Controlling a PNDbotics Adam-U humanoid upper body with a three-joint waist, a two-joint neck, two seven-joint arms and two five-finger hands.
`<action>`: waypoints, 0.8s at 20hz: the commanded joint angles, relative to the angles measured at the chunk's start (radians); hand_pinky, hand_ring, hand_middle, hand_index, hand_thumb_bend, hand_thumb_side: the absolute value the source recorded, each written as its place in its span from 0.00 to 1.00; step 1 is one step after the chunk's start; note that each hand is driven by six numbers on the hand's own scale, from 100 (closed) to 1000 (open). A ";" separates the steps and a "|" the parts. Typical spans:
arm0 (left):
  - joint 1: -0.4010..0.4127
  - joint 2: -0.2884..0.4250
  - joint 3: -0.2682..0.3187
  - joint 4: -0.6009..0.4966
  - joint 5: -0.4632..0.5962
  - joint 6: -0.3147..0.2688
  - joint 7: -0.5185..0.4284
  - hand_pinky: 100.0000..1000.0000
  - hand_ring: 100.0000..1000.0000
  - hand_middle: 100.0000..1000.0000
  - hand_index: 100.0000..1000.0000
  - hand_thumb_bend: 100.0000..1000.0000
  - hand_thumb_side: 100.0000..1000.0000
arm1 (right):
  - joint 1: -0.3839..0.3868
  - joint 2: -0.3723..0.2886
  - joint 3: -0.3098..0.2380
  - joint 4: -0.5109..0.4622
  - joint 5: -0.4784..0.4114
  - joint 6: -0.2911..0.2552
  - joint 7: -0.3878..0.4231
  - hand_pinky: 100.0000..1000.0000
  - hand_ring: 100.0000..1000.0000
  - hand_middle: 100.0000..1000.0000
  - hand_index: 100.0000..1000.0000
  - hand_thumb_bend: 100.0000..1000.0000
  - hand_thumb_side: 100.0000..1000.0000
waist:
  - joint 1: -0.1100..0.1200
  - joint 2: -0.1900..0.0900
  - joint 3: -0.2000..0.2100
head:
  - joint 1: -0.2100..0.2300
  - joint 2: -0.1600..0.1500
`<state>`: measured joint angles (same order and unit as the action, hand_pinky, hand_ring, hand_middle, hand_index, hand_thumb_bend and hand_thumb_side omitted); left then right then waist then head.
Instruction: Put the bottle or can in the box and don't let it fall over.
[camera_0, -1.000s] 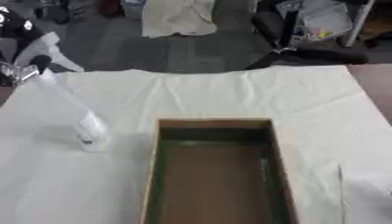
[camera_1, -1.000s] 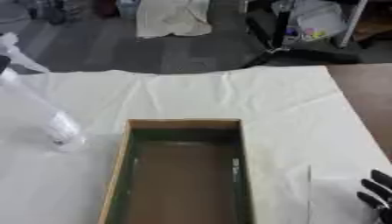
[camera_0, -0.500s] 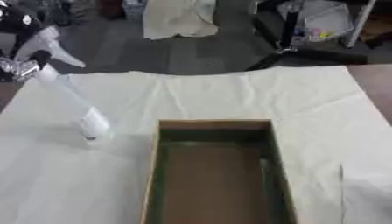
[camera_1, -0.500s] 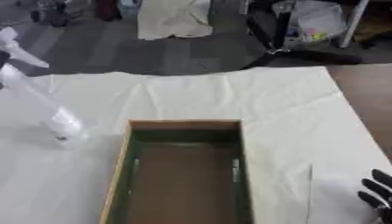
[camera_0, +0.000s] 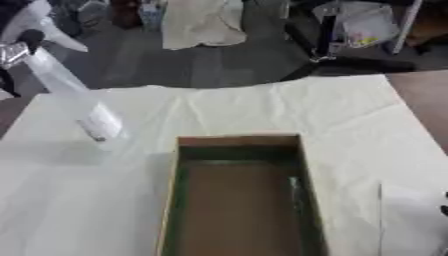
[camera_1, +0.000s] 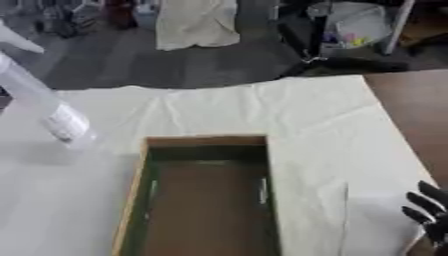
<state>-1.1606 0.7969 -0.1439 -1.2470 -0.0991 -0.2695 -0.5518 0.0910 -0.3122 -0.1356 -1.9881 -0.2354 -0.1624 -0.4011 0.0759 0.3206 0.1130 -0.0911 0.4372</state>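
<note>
One table (camera_0: 367, 130) under a pale cloth; one open box (camera_0: 238, 200) at its near middle, nothing visible inside. One clear bottle (camera_0: 74, 100) — tilted, base lowest, hanging off the cloth just left of the box's far corner. My left hand (camera_0: 19, 42), at the upper left, grips its top end; blur hides the fingers, but they appear curled round the neck. My right hand (camera_1: 429, 212) idles at the lower right, fingers straight and apart. Step in hand, I judge: carrying. Next — swing the bottle over the box, bring it upright, lower it squarely.
</note>
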 joint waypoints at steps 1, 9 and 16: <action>-0.033 0.045 0.018 -0.024 0.019 0.008 0.003 0.60 0.18 0.19 0.34 0.00 0.00 | 0.004 -0.030 -0.012 -0.012 -0.016 0.000 -0.001 0.73 0.78 0.79 0.71 0.00 0.87 | 0.002 -0.036 0.006 | -0.009 0.013; -0.050 0.044 0.005 -0.057 0.064 0.018 -0.001 0.59 0.18 0.19 0.34 0.00 0.00 | 0.016 -0.063 -0.018 -0.012 -0.054 -0.002 0.003 0.73 0.78 0.79 0.71 0.00 0.86 | 0.015 -0.073 0.016 | -0.054 0.075; -0.055 0.042 -0.019 -0.118 0.134 0.040 0.003 0.59 0.18 0.18 0.34 0.00 0.00 | 0.020 -0.090 -0.014 -0.012 -0.069 -0.002 0.021 0.73 0.78 0.79 0.71 0.00 0.85 | 0.021 -0.093 0.020 | -0.071 0.124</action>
<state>-1.1889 0.8023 -0.1688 -1.3424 0.0173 -0.2361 -0.5520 0.1151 -0.3746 -0.1467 -1.9881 -0.2980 -0.1635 -0.3854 0.0991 0.2567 0.1309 -0.1587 0.5535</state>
